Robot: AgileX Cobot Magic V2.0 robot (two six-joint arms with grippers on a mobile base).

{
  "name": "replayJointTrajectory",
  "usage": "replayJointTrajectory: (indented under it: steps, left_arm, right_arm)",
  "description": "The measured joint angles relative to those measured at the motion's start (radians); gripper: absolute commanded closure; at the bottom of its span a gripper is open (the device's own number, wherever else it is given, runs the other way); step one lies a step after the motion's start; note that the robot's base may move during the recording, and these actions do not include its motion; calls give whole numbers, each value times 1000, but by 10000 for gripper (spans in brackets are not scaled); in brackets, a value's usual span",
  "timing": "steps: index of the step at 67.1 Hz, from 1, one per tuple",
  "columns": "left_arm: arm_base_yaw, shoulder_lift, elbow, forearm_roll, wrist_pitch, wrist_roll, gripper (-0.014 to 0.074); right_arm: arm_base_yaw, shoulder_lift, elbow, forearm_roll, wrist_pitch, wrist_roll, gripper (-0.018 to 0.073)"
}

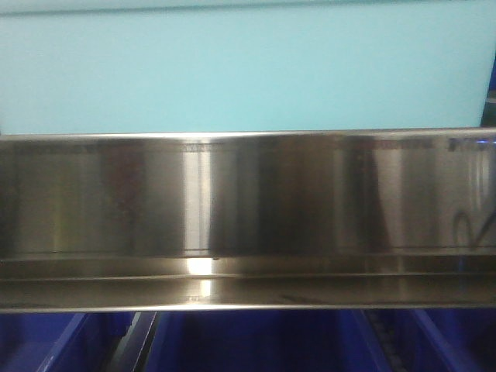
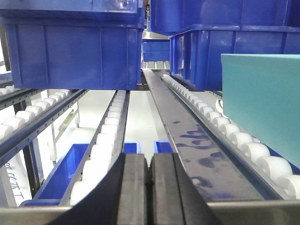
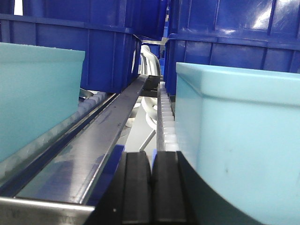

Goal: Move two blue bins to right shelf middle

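The blue bins (image 2: pixel 75 51) sit far back on the roller shelf, one left and one right of the centre rail. The main risk, as I judge it, is a poor grip on something big and deep-set. Neither arm holds anything: the left gripper (image 2: pixel 149 187) has its pads pressed together on nothing, and the right gripper (image 3: pixel 151 187) is the same, closed and empty at the near edge. Each would have to open before reaching in. A one-sided pull on so wide a bin could skew it on the rollers and jam it against the rail.

The teal bins (image 3: pixel 243 136) are the next worry. In the right wrist view one stands near on each side of the gripper, in front of the blue ones — a straight reach could shove them back or clip a corner. The left wrist view shows one at near right too, while its left lane lies open up to the blue bin.

A steel beam (image 1: pixel 248 194) fills the front view, with a teal wall above and blue below; no arm shows there. I cannot pick out the target shelf in any view. The rail (image 2: pixel 187 136) runs near to far between the lanes. Lower bins (image 2: pixel 65 168) lie beneath the shelf. The rollers (image 2: pixel 110 136) are smallest — anything nudged on them will likely roll.
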State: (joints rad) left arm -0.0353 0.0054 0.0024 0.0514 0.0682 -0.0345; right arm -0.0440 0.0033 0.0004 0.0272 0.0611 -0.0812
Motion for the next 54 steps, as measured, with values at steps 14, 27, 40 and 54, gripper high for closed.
replayJointTrajectory:
  steps: [14,27,40,54]
  left_arm:
    - [0,0,0,0,0,0,707]
    - [0,0,0,0,0,0,707]
    - [0,0,0,0,0,0,707]
    - [0,0,0,0,-6,0,707]
  right_arm:
    - [0,0,0,0,0,0,725]
    - [0,0,0,0,0,0,725]
    - [0,0,0,0,0,0,725]
    - [0,0,0,0,-8,0,725]
